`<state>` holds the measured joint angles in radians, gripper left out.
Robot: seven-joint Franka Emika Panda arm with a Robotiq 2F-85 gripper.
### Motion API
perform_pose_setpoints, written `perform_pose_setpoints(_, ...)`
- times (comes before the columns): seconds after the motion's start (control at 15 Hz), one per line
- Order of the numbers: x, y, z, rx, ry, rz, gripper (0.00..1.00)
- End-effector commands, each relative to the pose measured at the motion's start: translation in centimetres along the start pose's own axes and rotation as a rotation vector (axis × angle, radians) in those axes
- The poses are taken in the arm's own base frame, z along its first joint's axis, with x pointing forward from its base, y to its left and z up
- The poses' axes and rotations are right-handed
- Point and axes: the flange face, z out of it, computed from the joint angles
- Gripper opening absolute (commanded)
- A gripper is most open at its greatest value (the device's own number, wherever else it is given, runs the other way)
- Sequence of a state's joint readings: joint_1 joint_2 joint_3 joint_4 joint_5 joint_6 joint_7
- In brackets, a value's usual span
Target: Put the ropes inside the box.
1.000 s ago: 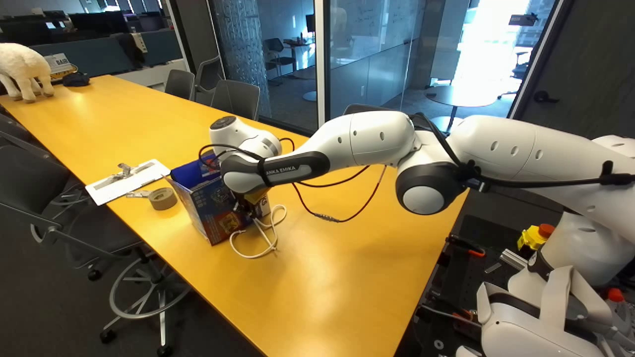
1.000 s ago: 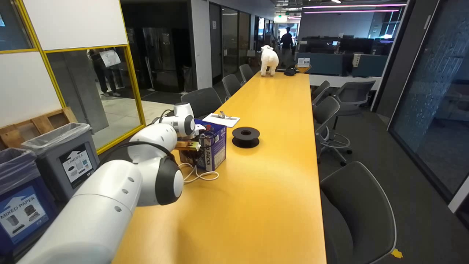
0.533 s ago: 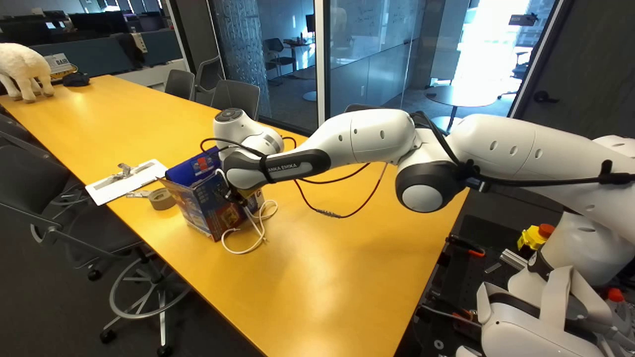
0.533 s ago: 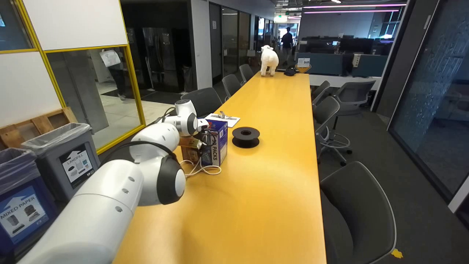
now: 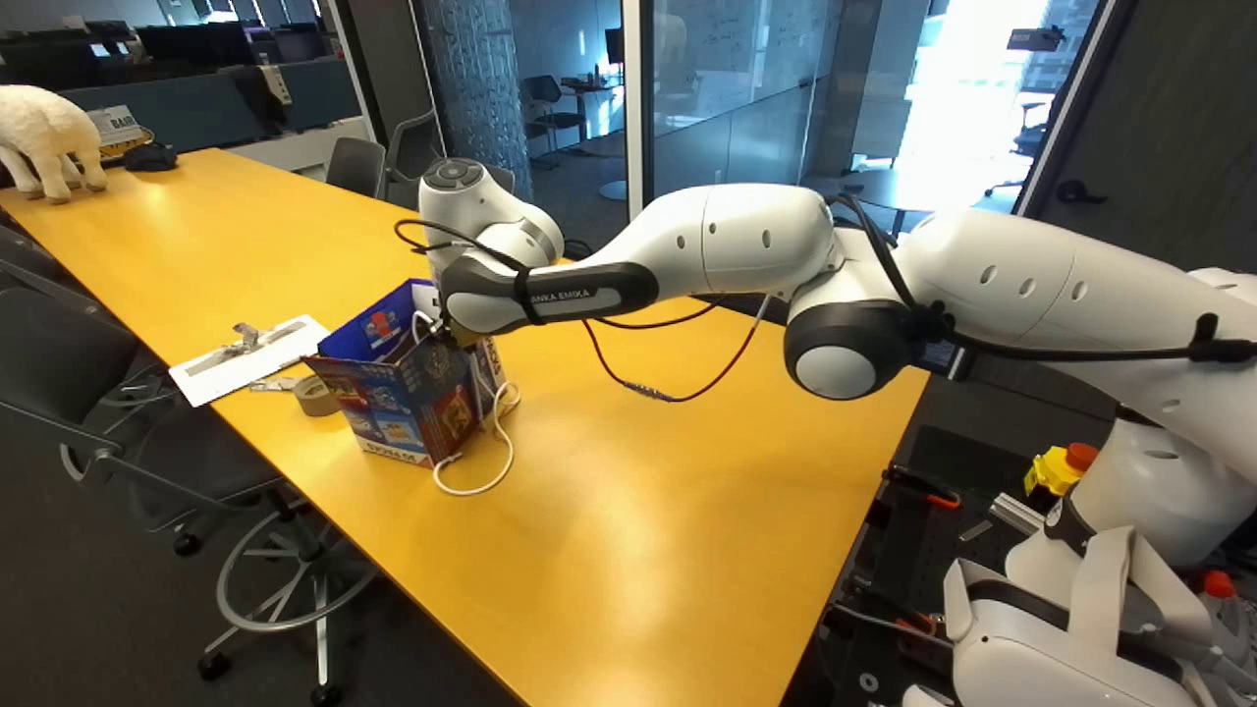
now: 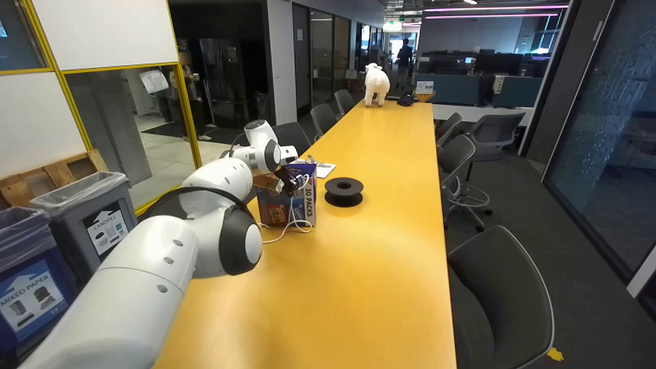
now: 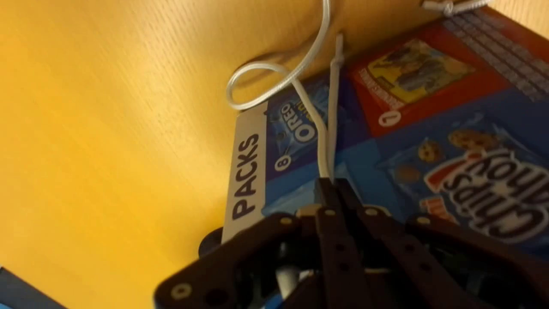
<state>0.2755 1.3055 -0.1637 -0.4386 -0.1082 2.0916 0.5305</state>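
The blue printed box (image 5: 393,427) stands on the table with its top open and a blue flap raised; it also shows in an exterior view (image 6: 309,202) and the wrist view (image 7: 245,171). My gripper (image 7: 333,182) is shut on the cream rope (image 7: 322,143), and two strands hang from its fingertips in front of the box's printed side. In an exterior view the gripper (image 6: 290,185) is near the box's upper edge. The rope (image 5: 469,493) trails down outside the box to a loose loop on the table. A whitish loop shows beside the gripper near the rim. The box's inside is mostly hidden.
A black spool (image 6: 344,192) stands beside the box. A tape roll (image 5: 316,396) and a white clipboard (image 5: 253,359) lie on its other side, near the table's edge. A white plush sheep (image 6: 377,84) stands at the far end of the table.
My gripper has risen from low beside the box to near its upper edge, lifting the rope. The rope's loop has been drawn closer to the box. The box has shifted and turned slightly.
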Motion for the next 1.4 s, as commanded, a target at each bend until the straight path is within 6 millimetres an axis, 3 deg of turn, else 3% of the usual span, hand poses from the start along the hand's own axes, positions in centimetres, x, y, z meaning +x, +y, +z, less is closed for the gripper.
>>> perform_pose_setpoints(0.0, 3.1, 1.0, -5.0, -0.004, 0.115, 0.119, 0.01)
perform_pose_setpoints(0.33, 6.6, 2.4, -12.9, -0.002, 0.273, 0.270, 0.01)
perform_pose_setpoints(0.6, 9.0, 3.4, -20.5, 0.048, 0.403, 0.418, 0.01)
perform_pose_setpoints(1.0, 10.6, 4.1, -32.7, 0.195, 0.538, 0.582, 0.01)
perform_pose_setpoints(1.33, 10.9, 4.3, -37.6, 0.304, 0.600, 0.653, 0.01)
